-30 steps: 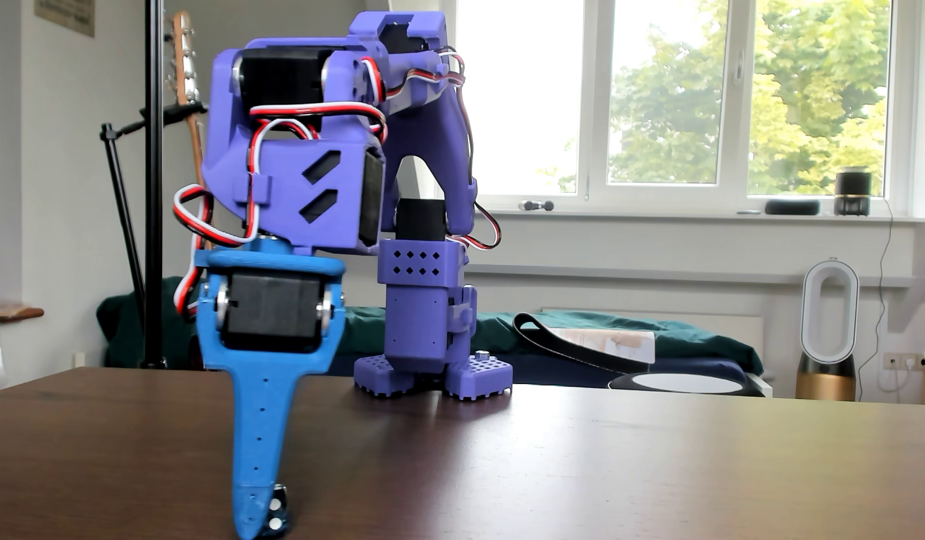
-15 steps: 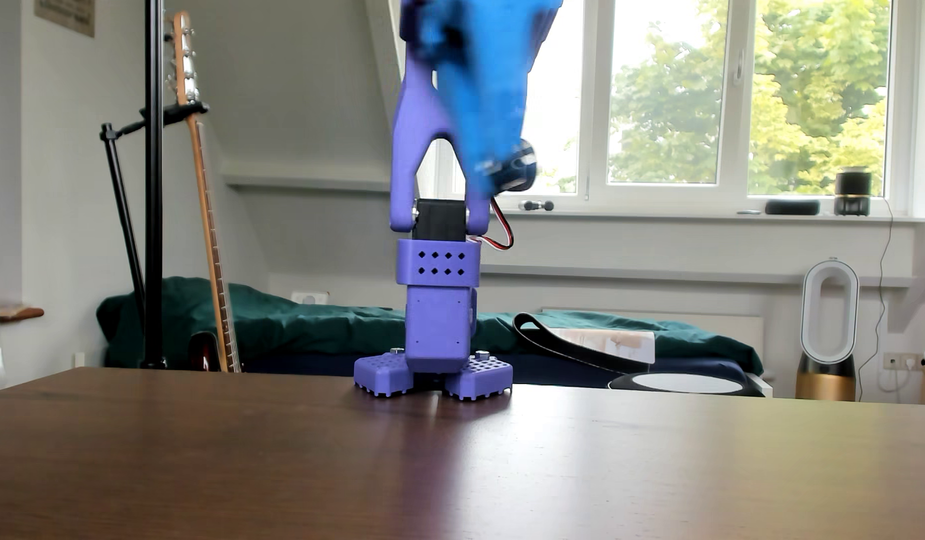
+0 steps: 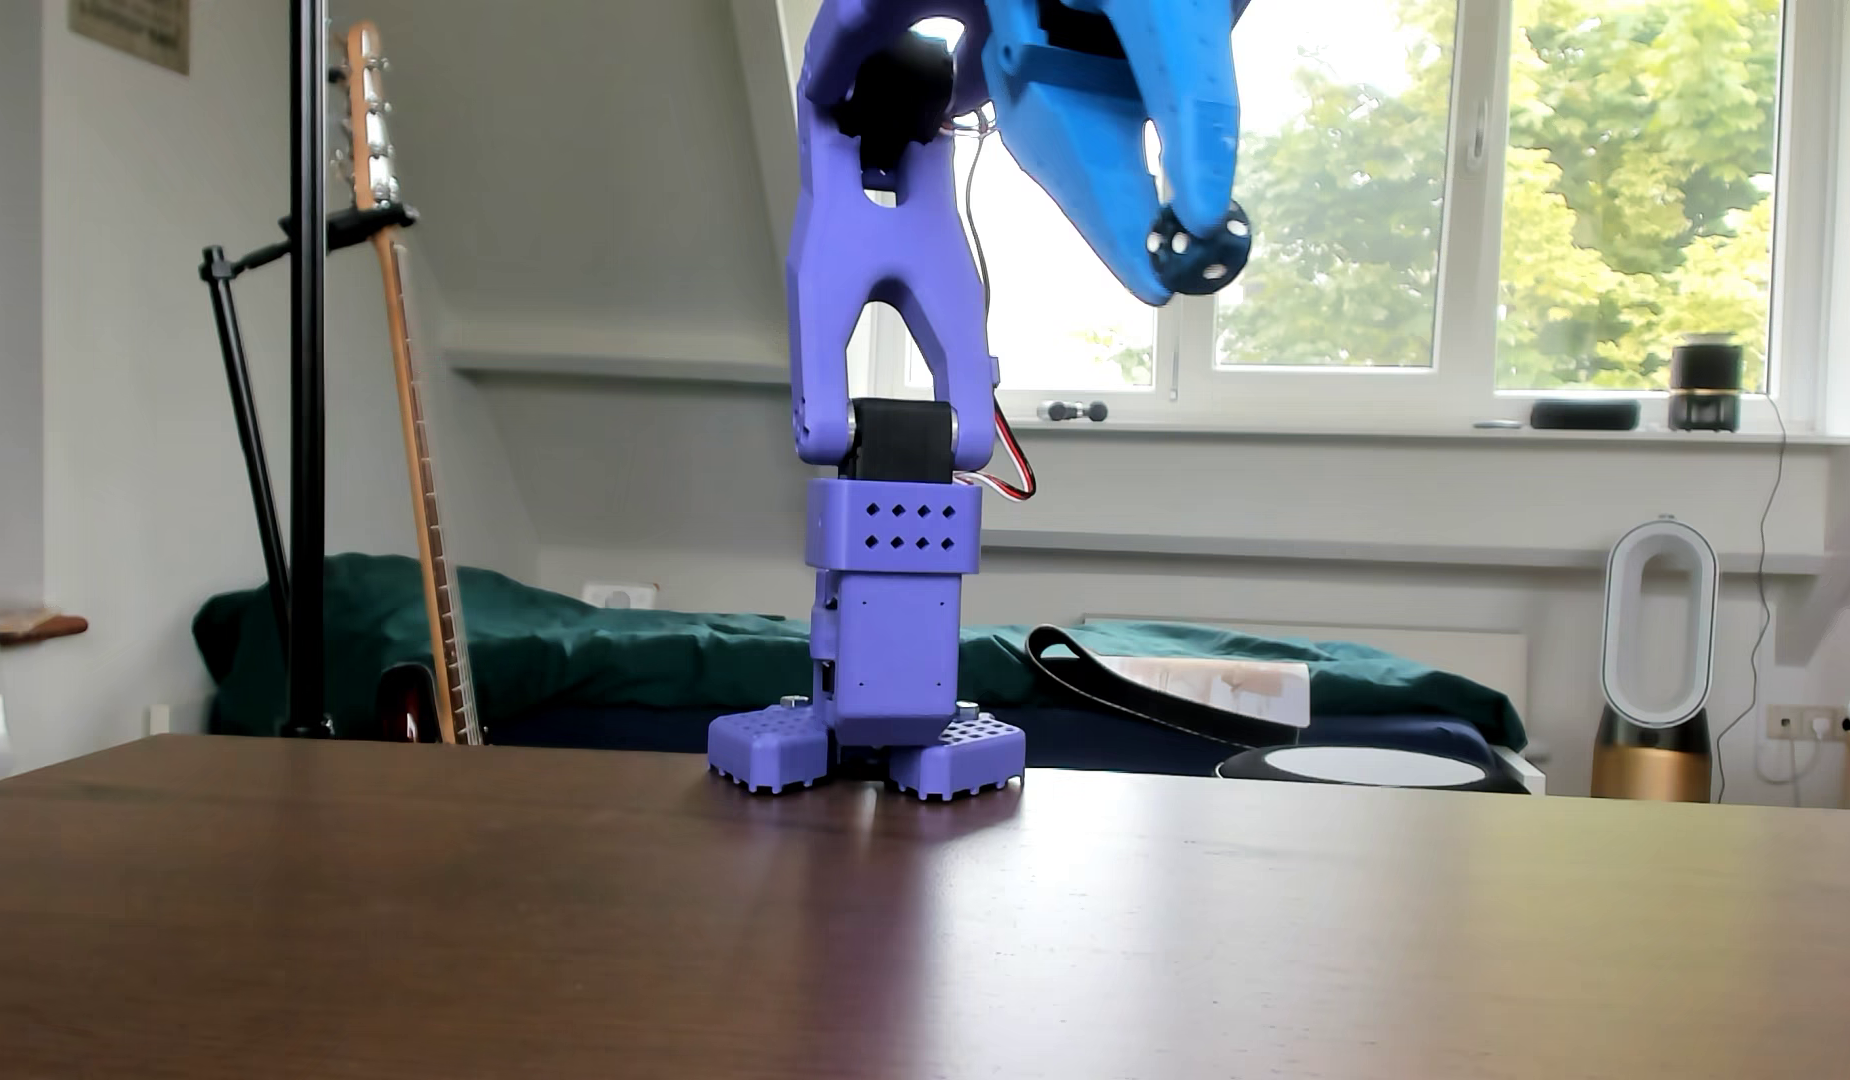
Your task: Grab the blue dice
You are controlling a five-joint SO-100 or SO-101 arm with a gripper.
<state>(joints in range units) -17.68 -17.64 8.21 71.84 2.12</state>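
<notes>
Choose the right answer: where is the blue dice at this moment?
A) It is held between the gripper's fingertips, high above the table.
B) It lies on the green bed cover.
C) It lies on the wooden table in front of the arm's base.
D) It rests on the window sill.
A: the blue dice sits pinched at the tips of the blue gripper, raised well clear of the wooden table.

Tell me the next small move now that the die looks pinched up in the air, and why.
Probably hold the grip and keep the arm steady. The blue dice sits between the tips of the gripper, lifted well clear of the table. Only the very tips seem to pinch it, so any jerk or loosening could drop it.
</notes>
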